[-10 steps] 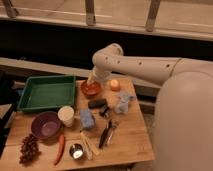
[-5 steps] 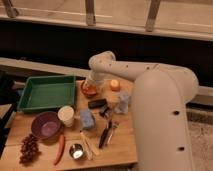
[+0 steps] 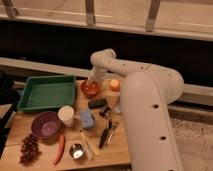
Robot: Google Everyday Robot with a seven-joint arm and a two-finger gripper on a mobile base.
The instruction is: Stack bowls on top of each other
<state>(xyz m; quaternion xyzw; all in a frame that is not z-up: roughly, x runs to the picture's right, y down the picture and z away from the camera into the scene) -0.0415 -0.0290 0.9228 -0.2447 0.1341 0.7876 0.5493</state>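
Note:
The orange-red bowl [image 3: 90, 89] sits at the far middle of the wooden table [image 3: 120, 150]. The purple bowl [image 3: 46, 125] sits at the front left, apart from it. My gripper [image 3: 92, 81] hangs at the end of the white arm, right over the far rim of the orange-red bowl.
A green tray [image 3: 46, 92] lies at the far left. A white paper cup [image 3: 66, 115] stands beside the purple bowl. A metal cup [image 3: 76, 150], red chili [image 3: 60, 148], grapes [image 3: 29, 148], blue sponge [image 3: 87, 119], black block [image 3: 97, 103], orange fruit [image 3: 115, 84] and utensils [image 3: 106, 132] crowd the table.
The arm has moved lower, bringing my gripper down closer to the orange-red bowl. The objects on the table have not moved.

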